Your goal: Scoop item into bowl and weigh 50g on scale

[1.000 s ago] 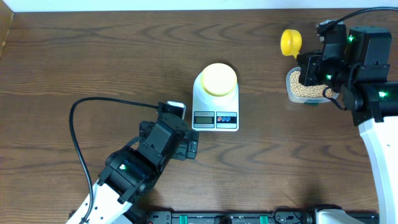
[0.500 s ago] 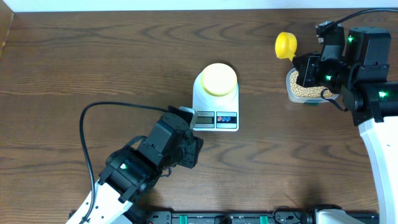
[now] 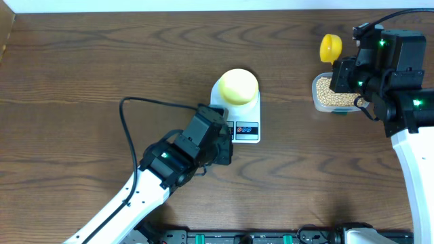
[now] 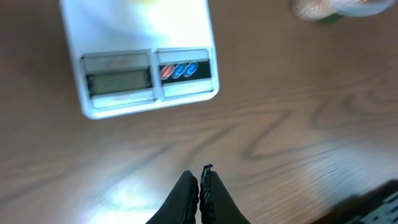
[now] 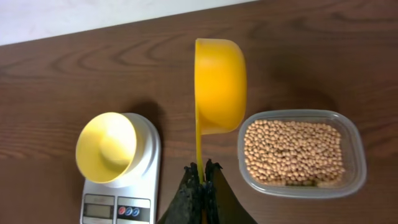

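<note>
A dark brown wood-grain tabletop (image 3: 81,68) carries everything, with a pale wall strip along its far edge.

Since 1 second ago, the left arm has swung to the right, from well short of the scale (image 3: 252,112) to right against its front edge, where it now hides the left part of that edge in the overhead view. Its fingers have gone from spread to closed in that time. The yellow scoop (image 3: 331,47) has shifted a little to the right, and the arm that covered part of the clear tub (image 3: 317,102) has drawn back, so more of the beans (image 3: 332,97) show. Bowl, scale and tub lie where they did.

The left claw (image 4: 203,177) is clenched on nothing, its 2 fingers pressed together above bare wood. The scale's display (image 4: 118,79) and red and blue buttons (image 4: 177,70) lie just ahead of it, apart from the fingertips.

The right claw (image 5: 202,177) is clenched on the scoop's thin handle, holding the scoop on edge in the air. In the right wrist view the pale yellow bowl (image 5: 107,146) sits on the scale to the claw's left, and the beans fill the tub to its right, with the scoop between them.
</note>
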Available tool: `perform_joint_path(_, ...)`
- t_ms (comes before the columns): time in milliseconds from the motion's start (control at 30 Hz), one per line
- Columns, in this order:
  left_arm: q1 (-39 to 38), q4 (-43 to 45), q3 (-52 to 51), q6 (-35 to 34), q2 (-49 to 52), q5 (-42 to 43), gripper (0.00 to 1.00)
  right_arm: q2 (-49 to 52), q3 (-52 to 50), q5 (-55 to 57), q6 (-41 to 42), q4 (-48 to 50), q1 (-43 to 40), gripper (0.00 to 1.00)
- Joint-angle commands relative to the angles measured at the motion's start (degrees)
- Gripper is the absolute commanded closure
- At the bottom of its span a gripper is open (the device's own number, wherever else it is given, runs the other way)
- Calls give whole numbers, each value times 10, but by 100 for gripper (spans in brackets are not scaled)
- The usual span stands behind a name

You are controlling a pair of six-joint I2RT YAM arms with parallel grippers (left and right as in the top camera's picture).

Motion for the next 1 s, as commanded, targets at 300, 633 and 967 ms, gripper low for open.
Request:
perform_joint_path(300,-5,41,-1,39,98,14,93,3,2,27,-27,-6,0,99)
perform_joint_path(633,-10,122,-1,89,175,-63,93,3,2,26,-27,-29,0,99)
perform_joint_path(967,-13,179,-1,89,240,-102,93,3,2,27,-27,-29,0,99)
